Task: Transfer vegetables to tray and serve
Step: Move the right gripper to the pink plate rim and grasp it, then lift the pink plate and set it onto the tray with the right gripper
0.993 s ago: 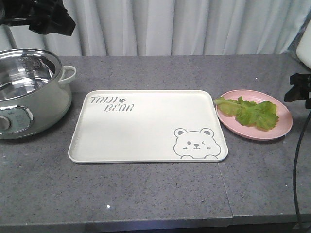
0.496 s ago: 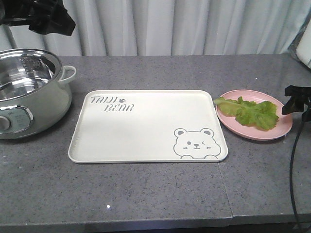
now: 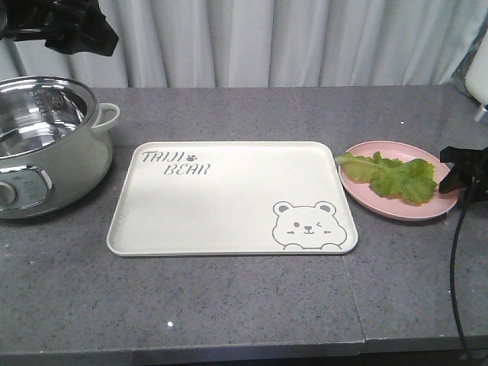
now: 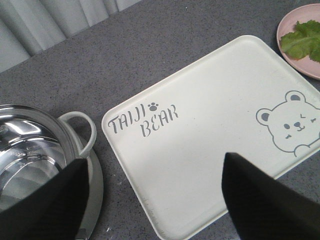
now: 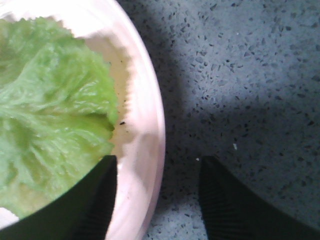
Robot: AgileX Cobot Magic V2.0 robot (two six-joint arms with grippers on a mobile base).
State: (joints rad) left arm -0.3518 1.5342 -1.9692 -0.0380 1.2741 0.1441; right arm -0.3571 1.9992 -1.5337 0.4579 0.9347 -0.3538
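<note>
Front view: the tray lies flat in the middle of the grey worktop, its bear drawing at the near right corner. Just right of it, close but apart, sits a pink plate with the lettuce lying on it. The right end effector is a dark shape at the plate's right rim, right of the lettuce; from here I cannot tell how its jaws stand. A pot stands left of the tray. The left end effector hangs at the far left, above the pot and well apart from the lettuce.

Left wrist view: the left end effector is spread wide and holds nothing. One finger shows over the pot, the other over the tray's near edge. The tray fills the gap between them. The plate and lettuce are at the far right corner, well apart from this end effector.

Right wrist view: the right end effector has its fingers apart and grips nothing. The left finger overlaps the edge of the lettuce and the plate's inside; whether it touches them I cannot tell. The right finger is over bare worktop. The plate's rim runs into the gap between them. The lettuce lies left of that gap, inside the plate.
</note>
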